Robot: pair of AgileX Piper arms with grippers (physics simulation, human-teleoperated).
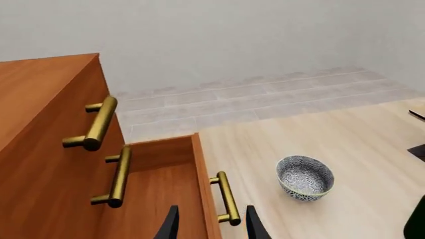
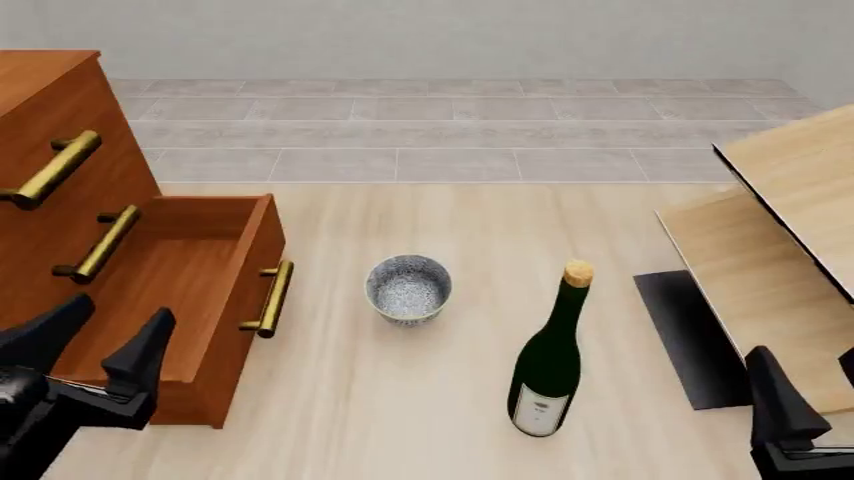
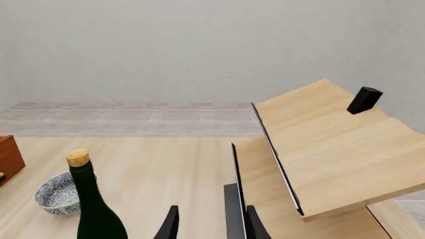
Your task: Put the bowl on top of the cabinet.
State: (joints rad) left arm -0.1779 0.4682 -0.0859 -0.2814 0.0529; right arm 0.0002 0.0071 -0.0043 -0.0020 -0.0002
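The bowl (image 2: 408,288) is sitting upright on the pale wooden table (image 2: 400,420), roughly at the middle of the scene, with nothing touching it. Its speckled blue-grey pattern is showing inside and out. Just to its left the cabinet (image 2: 54,210) is standing with its lowest drawer (image 2: 187,290) pulled out toward the bowl, the brass handle (image 2: 271,298) on the drawer front lying near the bowl but apart from it. Two more brass handles are showing on the closed drawer fronts above.

To the right of the bowl and nearer, a dark green wine bottle (image 2: 551,355) with a cork is standing upright, taller than the bowl and clear of it. Farther right, pale light-wood furniture (image 2: 787,200) with black edging is occupying the table's right side.

The left gripper (image 2: 94,345) is hovering at the near left, over the open drawer's near corner, its fingers spread apart and holding nothing. The right gripper (image 3: 209,224) is hanging at the near right edge, beside the pale furniture, its fingers likewise parted and empty, well apart from the bowl.
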